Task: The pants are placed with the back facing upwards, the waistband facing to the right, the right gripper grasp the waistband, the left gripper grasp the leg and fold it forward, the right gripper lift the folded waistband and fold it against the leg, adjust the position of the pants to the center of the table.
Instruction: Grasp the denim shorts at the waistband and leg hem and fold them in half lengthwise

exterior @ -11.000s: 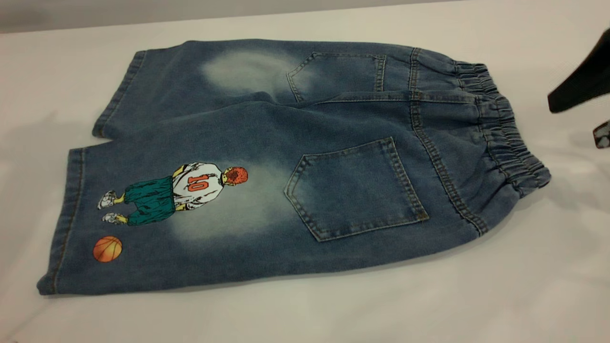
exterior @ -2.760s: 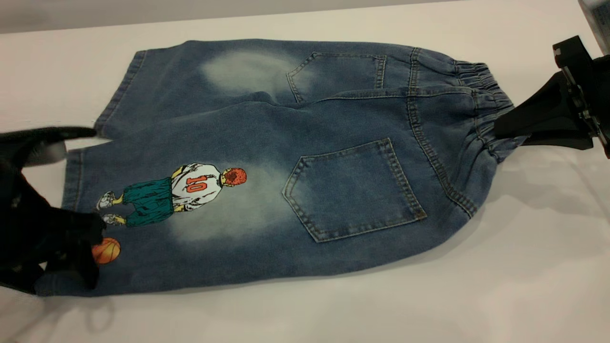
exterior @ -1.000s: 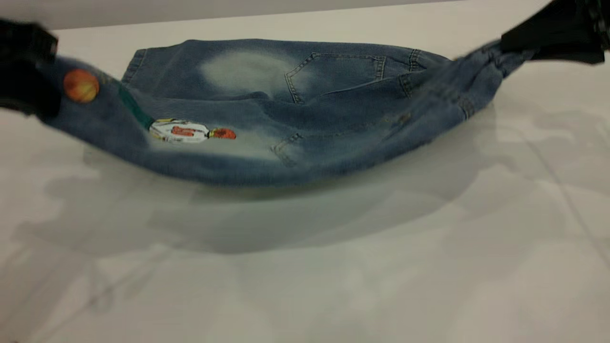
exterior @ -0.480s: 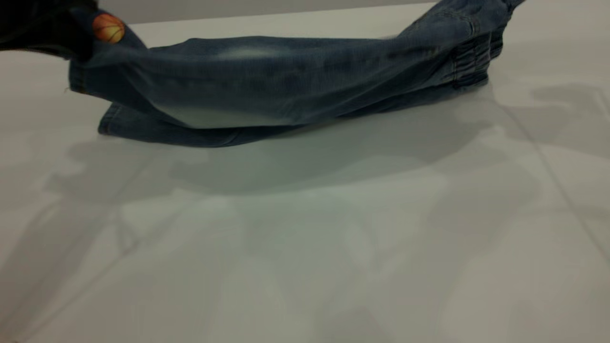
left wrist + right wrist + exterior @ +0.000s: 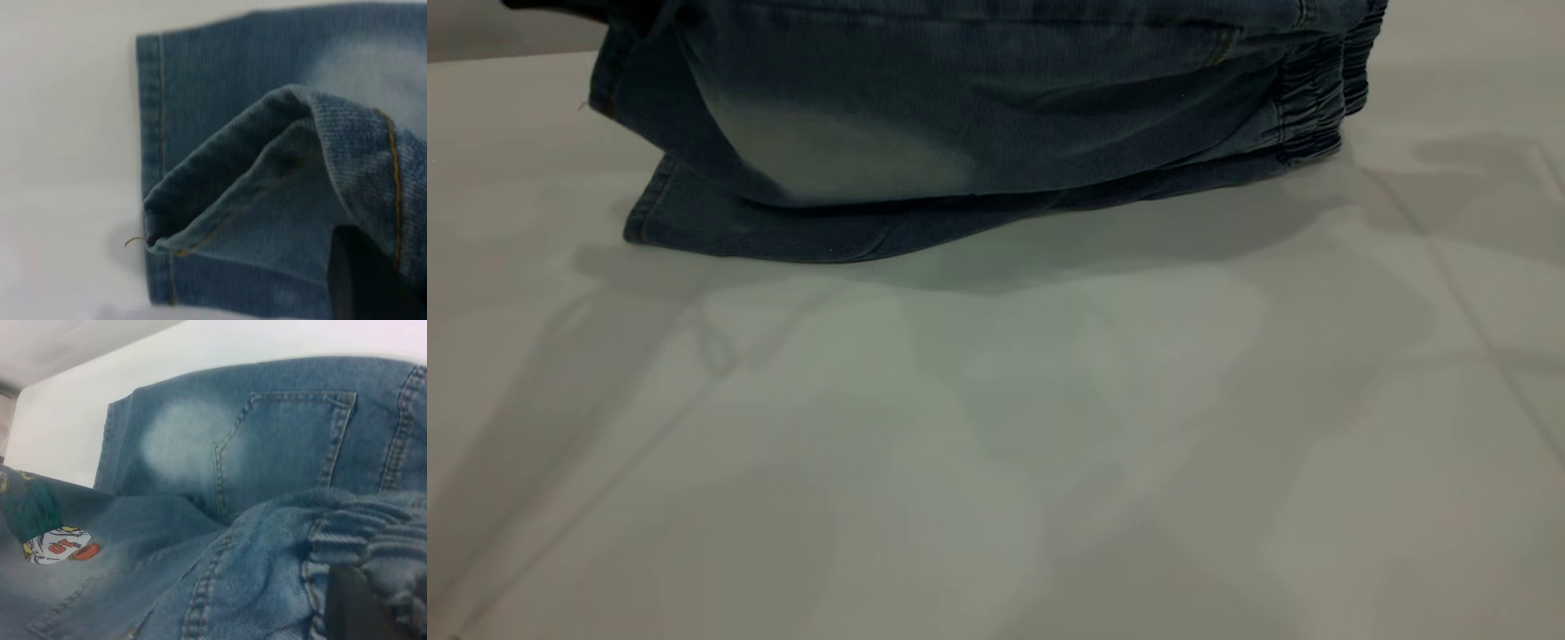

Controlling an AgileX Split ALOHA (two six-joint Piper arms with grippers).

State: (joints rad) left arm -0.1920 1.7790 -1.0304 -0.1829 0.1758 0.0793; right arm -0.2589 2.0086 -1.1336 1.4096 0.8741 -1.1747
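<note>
The pants point(image 5: 960, 133) are half raised off the table point(image 5: 996, 444), their near half hanging like a curtain over the flat far half. My left gripper point(image 5: 377, 270) is shut on the leg's hem point(image 5: 200, 233); one dark finger point(image 5: 360, 283) shows against the denim, and only a black sliver of the left gripper point(image 5: 560, 4) shows in the exterior view. My right gripper point(image 5: 363, 600) is shut on the gathered waistband point(image 5: 373, 530), which also shows as the ruched waistband point(image 5: 1316, 98) at the right. The player print point(image 5: 57, 543) faces the right wrist camera. The plain leg point(image 5: 200, 447) lies flat below.
The flat leg's hem point(image 5: 649, 213) rests on the table at the left. Arm shadows fall across the broad white surface point(image 5: 1227, 400) nearer the exterior camera. A grey back wall point(image 5: 60, 347) borders the table's far edge.
Both grippers have raised the near half of the pants higher and carried it toward the far side. The print and ball have left the exterior view.
</note>
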